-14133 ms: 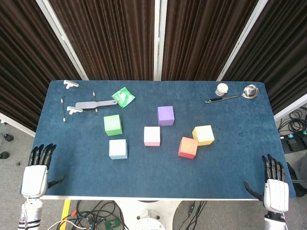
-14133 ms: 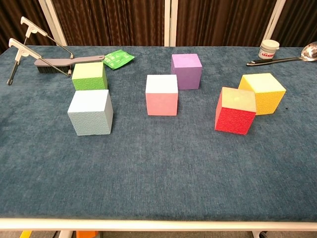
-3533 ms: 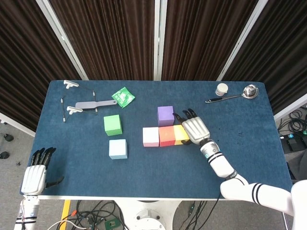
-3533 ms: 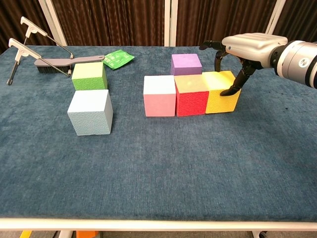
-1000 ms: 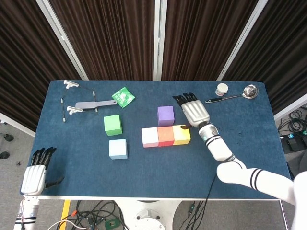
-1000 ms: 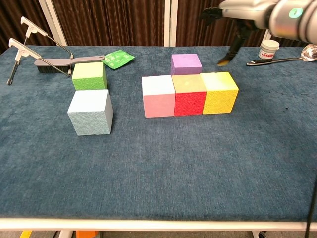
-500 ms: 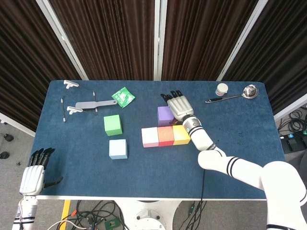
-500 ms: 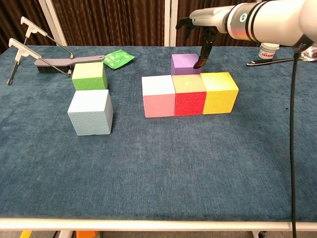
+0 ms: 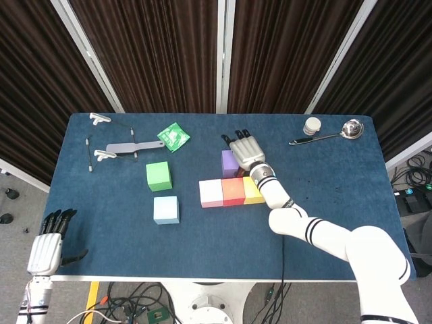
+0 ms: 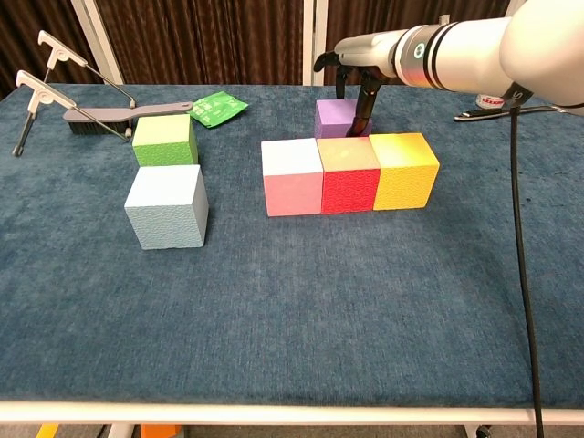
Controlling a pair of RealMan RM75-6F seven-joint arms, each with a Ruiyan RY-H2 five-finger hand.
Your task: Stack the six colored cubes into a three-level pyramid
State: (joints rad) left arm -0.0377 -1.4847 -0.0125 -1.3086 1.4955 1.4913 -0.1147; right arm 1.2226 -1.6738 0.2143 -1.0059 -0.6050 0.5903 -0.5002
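Base row: pink cube [image 10: 294,176], red cube [image 10: 349,173] and yellow cube [image 10: 404,170] sit side by side on the blue table [image 10: 301,319], faces touching, forming what I judge to be the finished bottom level
Change over the last seconds: the right hand [image 9: 246,151] has left the yellow end of the row, lifted, and swung leftward; a second ago it was already at the purple cube's right side, now it is slightly lower and further left over it
Right hand state: fingers spread and pointing down around the purple cube, thumb [image 10: 362,113] against its right side; I cannot tell whether the grasp has closed, and the cube rests on the table
Purple cube: just behind the red cube, unmoved from its first spot
Left hand [image 9: 46,245]: hangs off the near left corner of the table, fingers apart, holding nothing
Cubes left loose: green cube [image 10: 165,140] and light blue cube [image 10: 167,206], near each other at left, well apart from the row
Meaning for the task: bottom level looks done, so the purple cube is likely the first piece of the middle level, to straddle a seam of the row
Watch for: a closing grasp nudging the red cube just in front
Clutter: folded stand [image 9: 111,146], green packet [image 9: 173,137], small jar [image 9: 312,125] and ladle [image 9: 331,133] along the far edge
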